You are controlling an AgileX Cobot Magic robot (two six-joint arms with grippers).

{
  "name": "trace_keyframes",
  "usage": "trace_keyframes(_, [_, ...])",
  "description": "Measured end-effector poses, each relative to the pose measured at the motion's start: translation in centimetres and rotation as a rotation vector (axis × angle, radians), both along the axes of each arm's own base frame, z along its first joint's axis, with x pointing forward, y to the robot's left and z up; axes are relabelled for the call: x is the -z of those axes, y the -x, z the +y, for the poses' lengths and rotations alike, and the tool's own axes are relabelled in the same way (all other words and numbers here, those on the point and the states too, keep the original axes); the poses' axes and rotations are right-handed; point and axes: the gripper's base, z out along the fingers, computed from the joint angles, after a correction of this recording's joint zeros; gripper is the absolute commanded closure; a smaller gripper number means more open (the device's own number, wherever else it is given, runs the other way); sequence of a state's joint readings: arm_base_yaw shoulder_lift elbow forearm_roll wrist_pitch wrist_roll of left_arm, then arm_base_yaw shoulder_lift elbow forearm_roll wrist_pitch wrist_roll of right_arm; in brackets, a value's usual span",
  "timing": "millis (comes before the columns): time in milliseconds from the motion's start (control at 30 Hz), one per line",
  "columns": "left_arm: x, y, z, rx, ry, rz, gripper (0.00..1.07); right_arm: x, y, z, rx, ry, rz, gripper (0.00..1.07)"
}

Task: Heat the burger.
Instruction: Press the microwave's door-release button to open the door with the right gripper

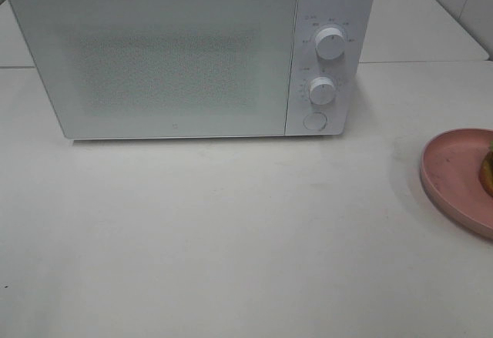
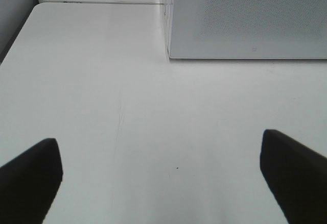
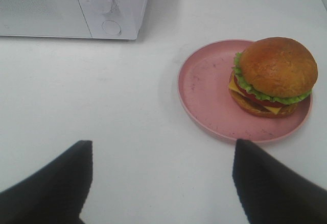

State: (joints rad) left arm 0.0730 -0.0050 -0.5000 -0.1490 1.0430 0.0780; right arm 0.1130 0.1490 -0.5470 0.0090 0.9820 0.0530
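Here, in the high view, the microwave [image 1: 177, 61] stands on the table [image 1: 231, 261] with its door [image 1: 154, 68] closed. The pink plate [image 1: 451, 180] lies to the right of the microwave and nearer to the camera. The frame edge cuts it, so only a thin slice of the burger [image 1: 487, 170] shows. No arm is in this view.

In the left wrist view, the left gripper [image 2: 159, 150] hangs in front of the microwave, its jaws wide apart with nothing between them. Only one corner of the microwave shows.

In the right wrist view, the right gripper [image 3: 163, 150] is also spread wide and empty, near the pink plate but apart from it. The burger sits on the side of the pink plate far from the microwave, whole and upright. I judge it light and soft, with loose layers and a glossy bun that may slip. A gentle hold on both sides, low on the bun, seems safest. The inside of the microwave is hidden
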Motion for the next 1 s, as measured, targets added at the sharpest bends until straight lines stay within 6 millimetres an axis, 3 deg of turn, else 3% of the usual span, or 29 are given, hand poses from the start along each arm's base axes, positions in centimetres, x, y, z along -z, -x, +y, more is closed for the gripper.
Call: trace_keyframes(1000, [0.0, 0.0, 0.0, 0.0, 0.0, 0.0, 0.05, 0.3, -10.0, 1.1, 0.004, 0.009, 0.104, 0.34])
